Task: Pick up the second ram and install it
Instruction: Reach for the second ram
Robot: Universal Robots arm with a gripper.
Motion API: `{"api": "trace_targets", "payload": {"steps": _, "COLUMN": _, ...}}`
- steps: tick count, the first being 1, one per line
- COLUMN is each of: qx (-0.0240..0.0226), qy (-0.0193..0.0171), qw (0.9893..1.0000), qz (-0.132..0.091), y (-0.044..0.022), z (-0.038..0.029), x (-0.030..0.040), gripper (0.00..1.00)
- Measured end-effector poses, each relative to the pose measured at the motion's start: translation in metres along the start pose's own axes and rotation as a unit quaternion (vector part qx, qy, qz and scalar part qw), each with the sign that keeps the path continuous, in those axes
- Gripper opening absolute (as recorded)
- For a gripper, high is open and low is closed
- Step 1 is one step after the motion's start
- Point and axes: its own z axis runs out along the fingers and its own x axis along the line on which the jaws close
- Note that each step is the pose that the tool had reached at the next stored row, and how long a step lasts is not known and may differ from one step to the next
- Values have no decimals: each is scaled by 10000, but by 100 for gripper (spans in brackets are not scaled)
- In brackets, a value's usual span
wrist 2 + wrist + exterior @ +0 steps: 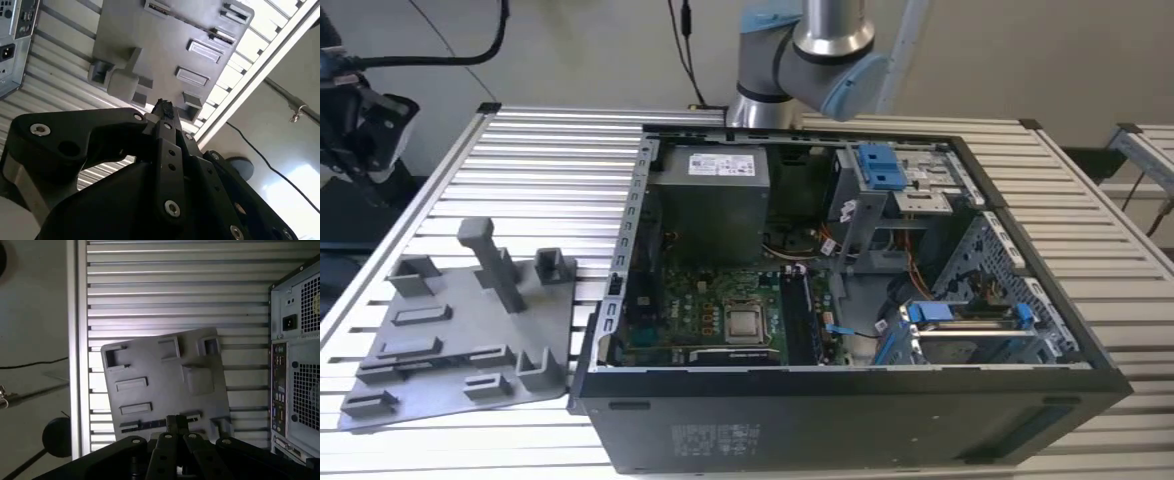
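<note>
My gripper (176, 423) hangs above the grey holder plate (165, 370), its two black fingers pressed together with nothing between them. In the exterior view the gripper (367, 180) is at the far left, beyond the holder plate (454, 330) and well away from the open computer case (854, 300). A dark narrow strip (142, 425) stands edge-on in a long slot of the plate, just beside the fingertips (164, 106); it looks like the second ram, though I cannot tell for sure. Inside the case lies the green motherboard (707, 300) with its long black slots (801, 318).
The case fills the middle and right of the slatted metal table (547, 170); its rear panel (295, 365) faces the holder. Upright posts (487, 255) rise from the holder plate. The arm's base (801, 60) stands behind the case. Past the table edge (77, 340) is floor with a cable.
</note>
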Motion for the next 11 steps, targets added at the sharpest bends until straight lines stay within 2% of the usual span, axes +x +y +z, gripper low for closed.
{"api": "trace_targets", "payload": {"steps": 9, "qx": -1, "qy": 0, "qw": 10000, "qz": -1, "y": -412, "z": 12, "x": -14, "gripper": 11}}
{"api": "trace_targets", "payload": {"steps": 11, "qx": -1, "qy": -1, "qw": 10000, "qz": 0, "y": -435, "z": 18, "x": -15, "gripper": 11}}
